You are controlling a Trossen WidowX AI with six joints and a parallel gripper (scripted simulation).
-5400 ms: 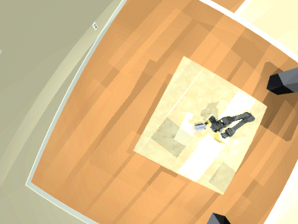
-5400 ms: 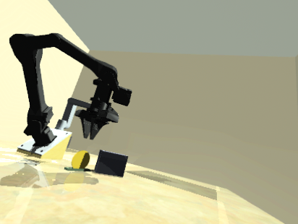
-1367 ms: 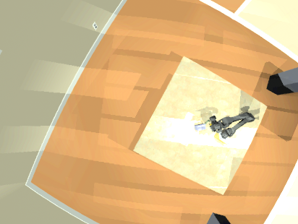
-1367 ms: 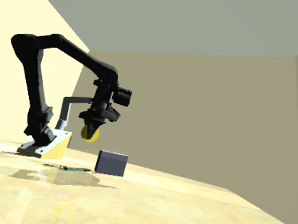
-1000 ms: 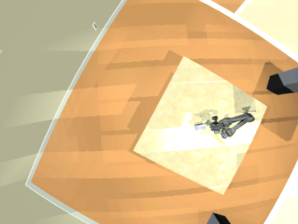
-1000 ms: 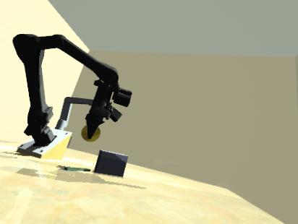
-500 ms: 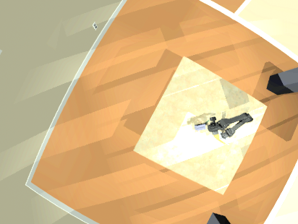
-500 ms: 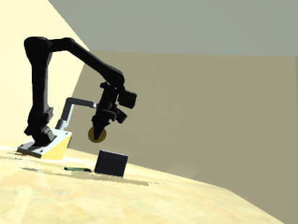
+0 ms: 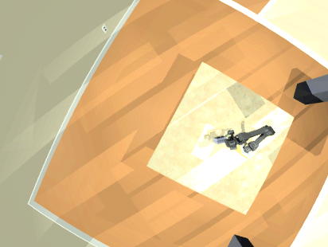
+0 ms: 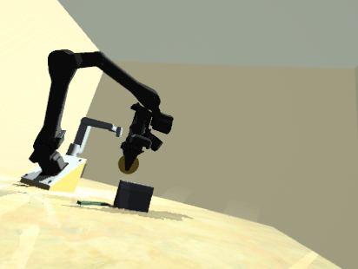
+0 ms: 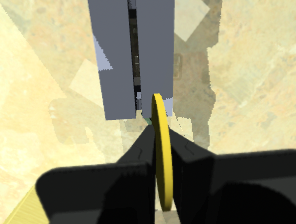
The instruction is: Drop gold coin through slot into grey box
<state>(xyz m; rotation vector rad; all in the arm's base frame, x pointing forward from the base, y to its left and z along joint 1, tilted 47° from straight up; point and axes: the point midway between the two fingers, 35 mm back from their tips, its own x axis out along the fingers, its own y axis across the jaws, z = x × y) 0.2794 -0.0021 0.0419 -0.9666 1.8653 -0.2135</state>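
The gold coin (image 10: 135,164) (image 11: 162,150) is upright between the fingertips of my gripper (image 10: 128,168) (image 11: 155,130), which is shut on it. In the exterior view the coin hangs above the closed box (image 10: 134,196) (image 11: 156,50) (image 9: 218,140), with a gap between them. In the wrist view the slot (image 11: 134,55) runs lengthwise down the lid. The coin's far edge overlaps the near end of the lid, right of the slot and nearly parallel to it. The dark-green holder (image 10: 92,203) lies beside the box; only a sliver shows in the wrist view.
My arm (image 10: 56,95) (image 9: 255,133) reaches from its white and yellow base (image 10: 67,173). A smaller grey arm-like object (image 10: 97,123) shows behind it in the exterior view. The pale square table top (image 9: 175,147) has edges dropping to the wooden floor (image 9: 119,99).
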